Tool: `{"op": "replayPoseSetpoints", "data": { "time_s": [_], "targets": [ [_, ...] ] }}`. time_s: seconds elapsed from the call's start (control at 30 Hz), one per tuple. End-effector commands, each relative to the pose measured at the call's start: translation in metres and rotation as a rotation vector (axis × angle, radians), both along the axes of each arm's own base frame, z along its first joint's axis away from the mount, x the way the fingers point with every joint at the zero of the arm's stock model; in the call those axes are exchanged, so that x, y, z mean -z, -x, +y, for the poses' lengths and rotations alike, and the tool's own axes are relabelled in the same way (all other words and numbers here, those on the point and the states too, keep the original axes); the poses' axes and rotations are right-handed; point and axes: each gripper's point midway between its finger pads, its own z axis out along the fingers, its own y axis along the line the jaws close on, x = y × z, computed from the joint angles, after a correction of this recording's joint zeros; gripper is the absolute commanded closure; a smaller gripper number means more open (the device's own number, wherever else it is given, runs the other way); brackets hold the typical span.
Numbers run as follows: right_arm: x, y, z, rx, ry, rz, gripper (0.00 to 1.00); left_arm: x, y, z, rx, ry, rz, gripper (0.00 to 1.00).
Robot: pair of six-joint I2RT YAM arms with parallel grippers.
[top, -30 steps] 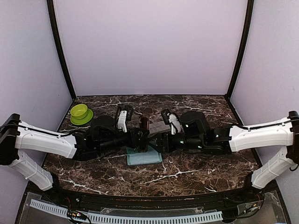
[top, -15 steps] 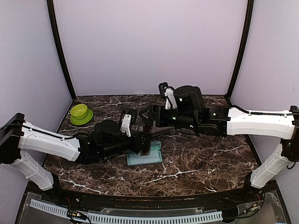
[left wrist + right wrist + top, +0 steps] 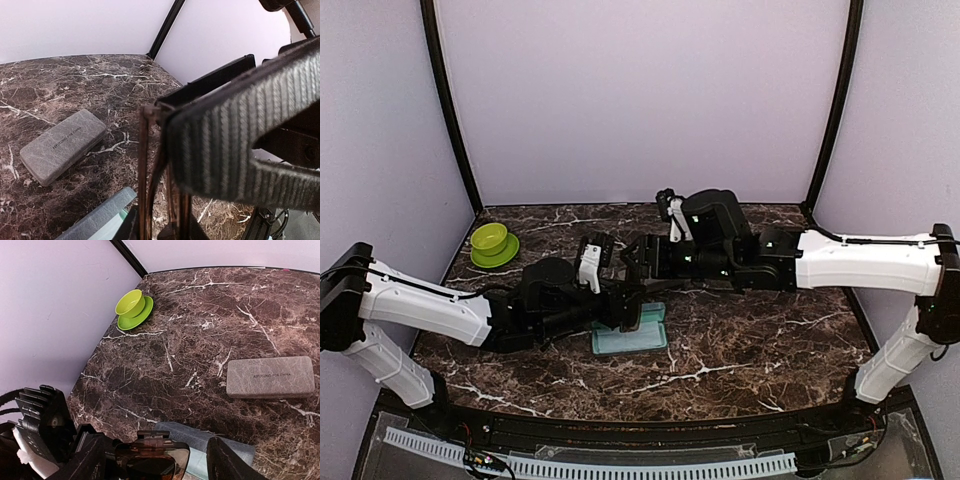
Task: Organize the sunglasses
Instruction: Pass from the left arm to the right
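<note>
Left pincer (image 3: 631, 313) clenched on the brown sunglasses (image 3: 152, 460), holding them just over the blue case (image 3: 650, 341) at table centre. Right pincer (image 3: 158, 445) released, fingers wide, hovering at the glasses' 12 o'clock. The frame's long axis lies across its gap. Left arm is nearer. One second ago the right arm sat low at 3 o'clock; now it is raised and swung back
</note>
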Motion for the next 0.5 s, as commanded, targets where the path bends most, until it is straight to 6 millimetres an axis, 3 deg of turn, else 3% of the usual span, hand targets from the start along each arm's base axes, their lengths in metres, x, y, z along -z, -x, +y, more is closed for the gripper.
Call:
{"op": "replayPoseSetpoints", "data": {
  "time_s": [0.0,0.47],
  "targets": [
    [0.0011,-0.0025,0.0032,-0.016,-0.019,0.023,0.32,-0.0126,0.0003,0.0017,-0.006,0.025,-0.042,0.76],
    [0.0094,-0.0056,0.0094,-0.068,-0.02,0.075,0.39,-0.014,-0.0003,0.0058,-0.011,0.007,-0.082,0.76]
  ]
}}
